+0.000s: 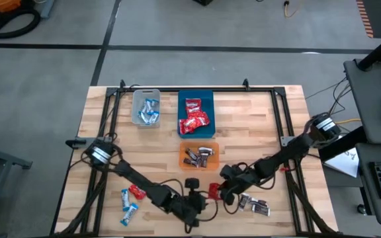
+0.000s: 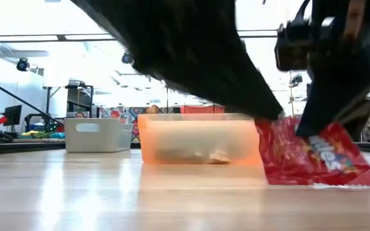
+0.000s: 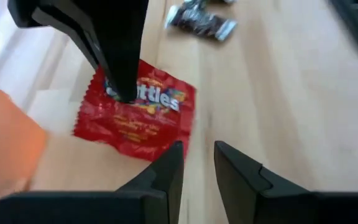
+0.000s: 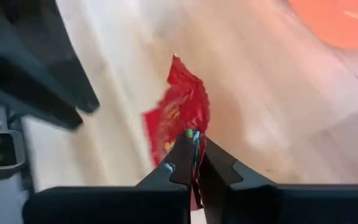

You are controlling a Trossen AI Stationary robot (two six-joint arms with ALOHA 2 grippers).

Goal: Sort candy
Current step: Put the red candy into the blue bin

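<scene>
A red candy pack (image 1: 213, 192) is at the table's near middle, shown large in the low view (image 2: 320, 157) and in the left wrist view (image 3: 138, 115). My right gripper (image 1: 222, 190) (image 4: 195, 149) is shut on it. My left gripper (image 1: 197, 201) (image 3: 197, 165) is open just to the pack's left, touching nothing. Blue-and-white candies fill the clear bin (image 1: 146, 108), red ones the blue bin (image 1: 196, 114), dark ones the orange bin (image 1: 199, 157). Loose blue-and-white and red candies (image 1: 129, 200) lie near left, and dark ones (image 1: 253, 205) near right. My right gripper pinches the red pack between its two fingers at one edge (image 4: 192, 132), coming slanting down from above. The pack is tilted up under the fingers, and its lower edge (image 2: 329, 183) rests on the table.
The three bins stand in the table's far middle, the orange bin (image 2: 198, 138) closest behind the pack. Both arms meet at the near middle, fingertips close together. Black frame rails run along the table's left and right sides. Bare wood lies between the bins and the table's left edge.
</scene>
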